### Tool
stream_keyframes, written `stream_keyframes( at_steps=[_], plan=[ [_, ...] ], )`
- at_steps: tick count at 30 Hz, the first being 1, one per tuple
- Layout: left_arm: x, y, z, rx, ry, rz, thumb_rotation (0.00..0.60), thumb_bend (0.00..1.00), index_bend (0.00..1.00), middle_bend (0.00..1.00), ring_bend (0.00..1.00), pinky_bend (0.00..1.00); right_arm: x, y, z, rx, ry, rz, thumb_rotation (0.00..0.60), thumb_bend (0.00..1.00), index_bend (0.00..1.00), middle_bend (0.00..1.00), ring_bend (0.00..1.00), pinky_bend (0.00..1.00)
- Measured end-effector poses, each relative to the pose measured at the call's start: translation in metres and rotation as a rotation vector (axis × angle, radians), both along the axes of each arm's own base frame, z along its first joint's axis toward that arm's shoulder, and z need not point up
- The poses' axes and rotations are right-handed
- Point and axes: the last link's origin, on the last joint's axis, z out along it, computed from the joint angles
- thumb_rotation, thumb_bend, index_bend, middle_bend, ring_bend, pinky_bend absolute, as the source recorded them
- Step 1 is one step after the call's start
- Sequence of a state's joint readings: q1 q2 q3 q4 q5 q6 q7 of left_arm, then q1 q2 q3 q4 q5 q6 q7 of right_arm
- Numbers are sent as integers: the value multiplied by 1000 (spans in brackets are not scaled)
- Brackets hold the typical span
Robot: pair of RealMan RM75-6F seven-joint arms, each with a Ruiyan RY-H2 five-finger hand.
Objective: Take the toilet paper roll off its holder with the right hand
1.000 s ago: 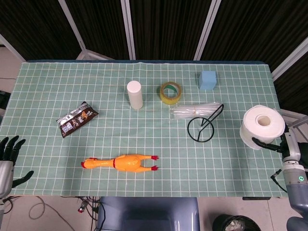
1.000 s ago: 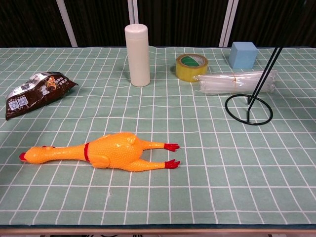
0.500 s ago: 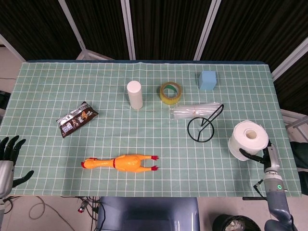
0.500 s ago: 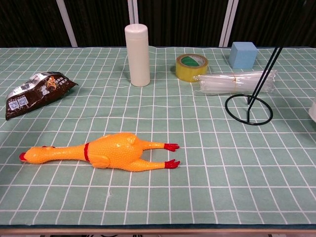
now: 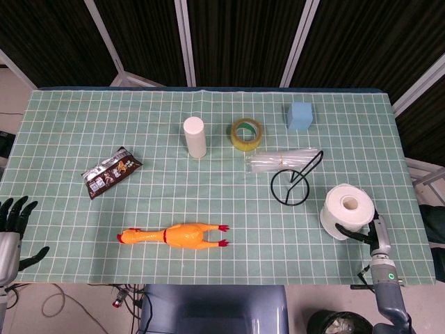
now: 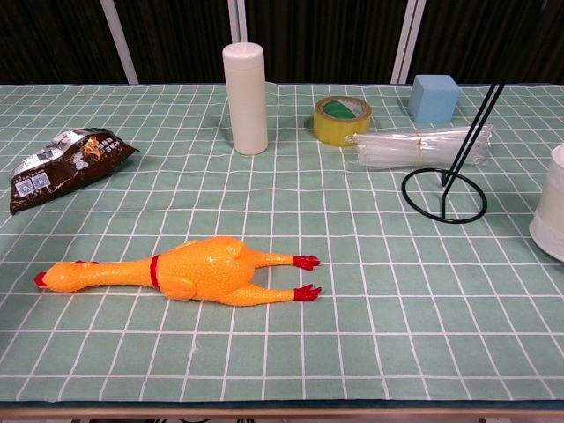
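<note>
Green gridded worktop [image 5: 62, 125] across most of the frame, with wide bare stretches at left, along the bottom edge, and at lower right. One rubber chicken [image 5: 174, 235] at lower centre. One toilet paper roll [image 5: 347, 211] at lower right, off the holder [image 5: 293, 182], close to the worktop's right edge; cut off by the frame edge in the chest view. Gripped from the side by the right hand [image 5: 369, 235], fingers mostly hidden behind the roll. One snack packet [image 5: 111, 171], one white cylinder [image 5: 195, 136], one clear plastic pack [image 5: 281, 161], one tape roll [image 5: 247, 133], one blue block [image 5: 300, 115]. Left hand [image 5: 14, 226] at lower left, above the worktop, fingers spread, holding nothing.
</note>
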State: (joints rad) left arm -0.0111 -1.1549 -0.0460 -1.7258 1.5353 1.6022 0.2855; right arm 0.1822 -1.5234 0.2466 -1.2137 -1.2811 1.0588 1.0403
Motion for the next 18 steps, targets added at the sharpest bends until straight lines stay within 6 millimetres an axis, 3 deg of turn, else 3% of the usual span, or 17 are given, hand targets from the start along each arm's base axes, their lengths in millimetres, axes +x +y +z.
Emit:
stream_keyframes(
  at_steps=[3,7,18],
  plan=[
    [0,0,1,2,-1,1,600,44,141,49,0,0,2,-1,-2,8,15,16,600,23,162,105,0,0],
    [0,0,0,-3,1,-1,600,44,141,50,0,0,4,-3,-2,14,31,38,600,13,35,2,0,0],
    [0,-1,2,5,-2,2,600,44,141,50,0,0,1,1,16,58,87,89,600,0,0,0,0,0]
  ],
)
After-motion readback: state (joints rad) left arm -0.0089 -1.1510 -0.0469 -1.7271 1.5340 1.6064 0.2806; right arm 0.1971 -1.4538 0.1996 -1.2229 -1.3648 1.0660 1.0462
